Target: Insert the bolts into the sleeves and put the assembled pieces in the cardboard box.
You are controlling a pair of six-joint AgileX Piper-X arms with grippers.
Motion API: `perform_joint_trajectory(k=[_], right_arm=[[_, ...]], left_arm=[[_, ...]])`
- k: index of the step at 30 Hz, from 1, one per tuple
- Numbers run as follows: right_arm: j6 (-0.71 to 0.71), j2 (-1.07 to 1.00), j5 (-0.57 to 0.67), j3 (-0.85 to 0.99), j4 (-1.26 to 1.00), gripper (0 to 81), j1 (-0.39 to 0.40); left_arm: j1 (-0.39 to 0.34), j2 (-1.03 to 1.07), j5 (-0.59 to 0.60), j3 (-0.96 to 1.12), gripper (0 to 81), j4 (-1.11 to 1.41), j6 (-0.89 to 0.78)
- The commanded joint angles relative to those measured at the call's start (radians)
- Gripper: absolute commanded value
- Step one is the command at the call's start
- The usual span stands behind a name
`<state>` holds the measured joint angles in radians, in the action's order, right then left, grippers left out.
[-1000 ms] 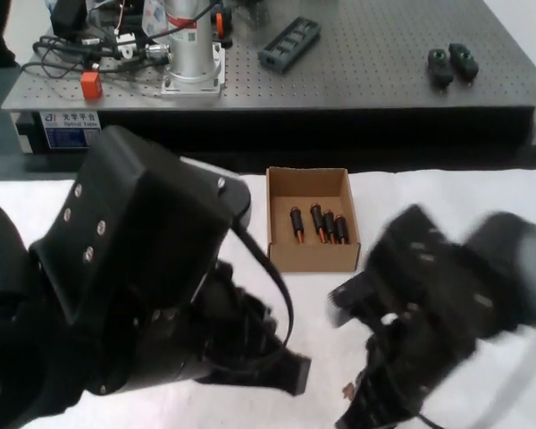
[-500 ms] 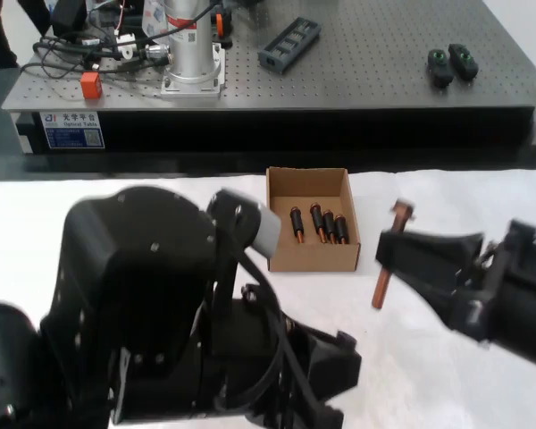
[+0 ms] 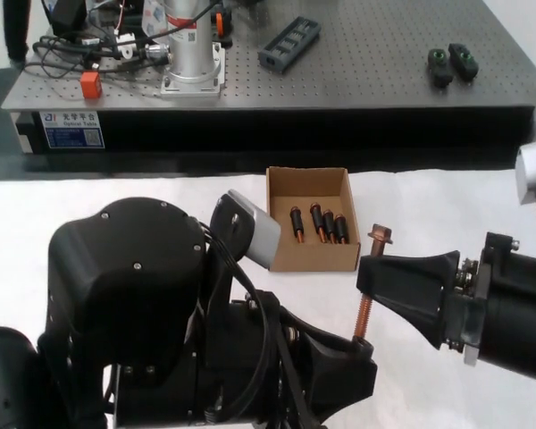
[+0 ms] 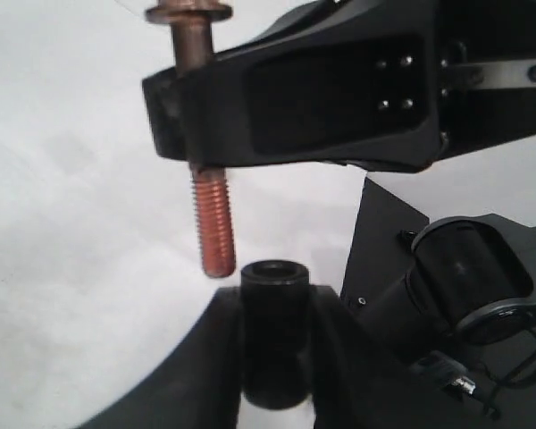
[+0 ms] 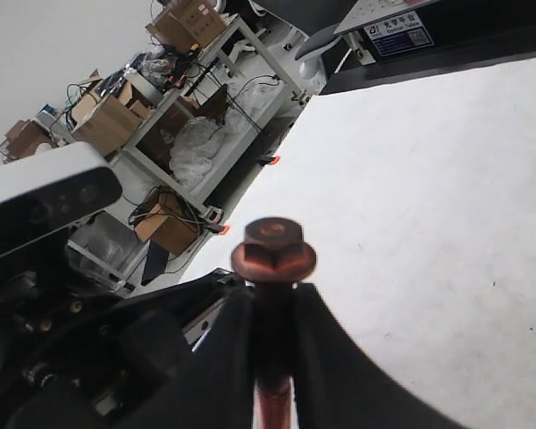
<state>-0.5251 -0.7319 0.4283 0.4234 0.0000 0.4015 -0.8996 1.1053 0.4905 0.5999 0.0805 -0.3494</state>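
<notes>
Pinching upright bolt (image 4: 213,223): R gripper (image 3: 368,273); L gripper (image 4: 275,326) clamps sleeve (image 4: 275,277) by tip.

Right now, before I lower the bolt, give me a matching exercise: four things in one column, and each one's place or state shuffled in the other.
Things
1. copper bolt
2. black sleeve
3. assembled pieces
4. orange block

Place or state
A. lying in the cardboard box
B. upright in the right claw
C. on the metal bench at the back
D. gripped in the left claw

Pairs: 1-B, 2-D, 3-A, 4-C
</notes>
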Motion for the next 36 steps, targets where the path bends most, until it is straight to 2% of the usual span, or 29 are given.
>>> perform_joint_trajectory(k=[1,9,16,36], right_arm=[[-0.020,0.029,0.009,0.013,-0.032,3.4,-0.003],[-0.065,0.124,-0.009,0.013,0.000,3.4,-0.003],[-0.063,0.079,-0.006,0.013,-0.012,3.4,-0.003],[-0.067,0.033,0.085,0.013,0.000,3.4,-0.003]], left_arm=[[0.000,-0.010,-0.015,0.002,0.6,0.020,0.013],[0.000,-0.010,-0.061,0.002,0.6,0.018,0.013],[0.000,-0.010,-0.006,0.002,0.6,0.018,0.066],[0.000,-0.010,-0.054,0.002,0.6,0.033,0.099]])
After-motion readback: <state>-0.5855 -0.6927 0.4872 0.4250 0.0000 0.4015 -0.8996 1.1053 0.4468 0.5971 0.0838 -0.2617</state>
